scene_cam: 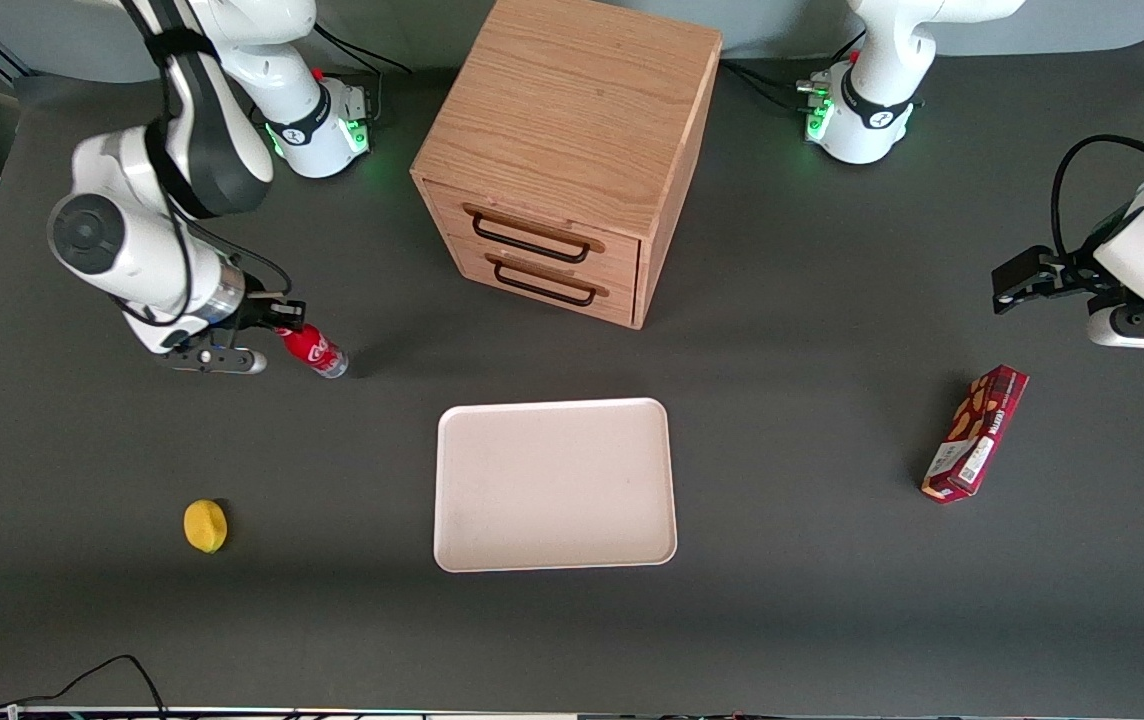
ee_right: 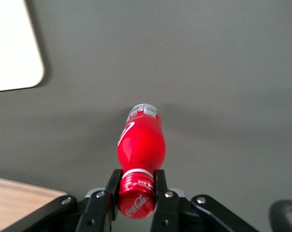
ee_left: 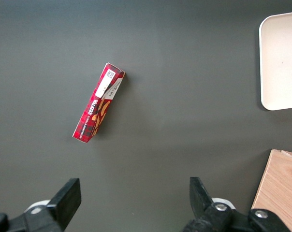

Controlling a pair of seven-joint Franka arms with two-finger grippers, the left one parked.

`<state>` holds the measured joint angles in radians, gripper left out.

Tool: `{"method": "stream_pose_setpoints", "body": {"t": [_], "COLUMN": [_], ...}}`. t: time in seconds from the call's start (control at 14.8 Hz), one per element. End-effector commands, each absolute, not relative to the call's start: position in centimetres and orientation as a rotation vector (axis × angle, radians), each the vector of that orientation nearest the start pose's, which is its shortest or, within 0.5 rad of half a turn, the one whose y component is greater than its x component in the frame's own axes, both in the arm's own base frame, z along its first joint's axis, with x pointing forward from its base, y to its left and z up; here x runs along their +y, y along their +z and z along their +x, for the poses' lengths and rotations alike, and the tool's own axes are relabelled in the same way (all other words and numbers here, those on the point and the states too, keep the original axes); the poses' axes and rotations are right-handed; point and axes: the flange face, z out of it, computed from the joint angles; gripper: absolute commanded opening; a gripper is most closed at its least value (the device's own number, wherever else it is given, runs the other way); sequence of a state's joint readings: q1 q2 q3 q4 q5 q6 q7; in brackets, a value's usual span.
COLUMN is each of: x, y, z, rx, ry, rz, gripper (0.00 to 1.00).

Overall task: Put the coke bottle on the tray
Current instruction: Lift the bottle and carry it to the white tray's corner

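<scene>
The coke bottle (scene_cam: 313, 351) is a small red bottle with white lettering and a clear base. My right gripper (scene_cam: 282, 318) is shut on its red cap, toward the working arm's end of the table. In the right wrist view the gripper (ee_right: 136, 186) has both fingers pressed against the cap of the bottle (ee_right: 140, 142), whose clear base points away from the camera. The bottle hangs tilted; whether its base touches the table I cannot tell. The pale cream-pink tray (scene_cam: 556, 546) lies flat, nearer the front camera than the cabinet, and nothing lies on it. Its corner shows in the right wrist view (ee_right: 20, 72).
A wooden two-drawer cabinet (scene_cam: 572, 140) stands farther from the front camera than the tray. A yellow lemon (scene_cam: 205, 526) lies nearer the front camera than the bottle. A dark red snack box (scene_cam: 975, 433) lies toward the parked arm's end.
</scene>
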<state>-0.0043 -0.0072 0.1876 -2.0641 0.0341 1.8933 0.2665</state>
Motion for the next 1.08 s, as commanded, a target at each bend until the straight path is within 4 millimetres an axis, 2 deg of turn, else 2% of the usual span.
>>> {"method": "stream_pose_setpoints", "body": {"t": [0.0, 0.14, 0.2, 0.27, 0.34, 0.41, 0.47, 0.61, 0.68, 0.88, 0.95, 1.01], "x": [10.2, 10.5, 11.0, 11.8, 12.3, 13.9, 16.0, 18.9, 19.6, 22.8, 24.4, 24.9], "y": [52.2, 56.7, 58.0, 59.1, 59.1, 58.6, 57.7, 55.0, 53.5, 47.5, 45.8, 44.4], "z": [54.7, 56.6, 58.0, 59.4, 61.0, 62.3, 63.3, 65.7, 67.0, 70.3, 70.7, 71.3], "rx": [0.148, 0.144, 0.141, 0.146, 0.206, 0.256, 0.292, 0.473, 0.537, 0.740, 0.778, 0.813], "ry": [0.221, 0.216, 0.234, 0.254, 0.285, 0.294, 0.300, 0.295, 0.279, 0.192, 0.162, 0.126], "rz": [-3.141, -3.127, -3.118, -3.109, -3.094, -3.077, -3.060, -3.008, -2.985, -2.916, -2.907, -2.896], "gripper": [0.00, 0.00, 0.00, 0.00, 0.00, 0.00, 0.00, 0.00, 0.00, 0.00, 0.00, 0.00]}}
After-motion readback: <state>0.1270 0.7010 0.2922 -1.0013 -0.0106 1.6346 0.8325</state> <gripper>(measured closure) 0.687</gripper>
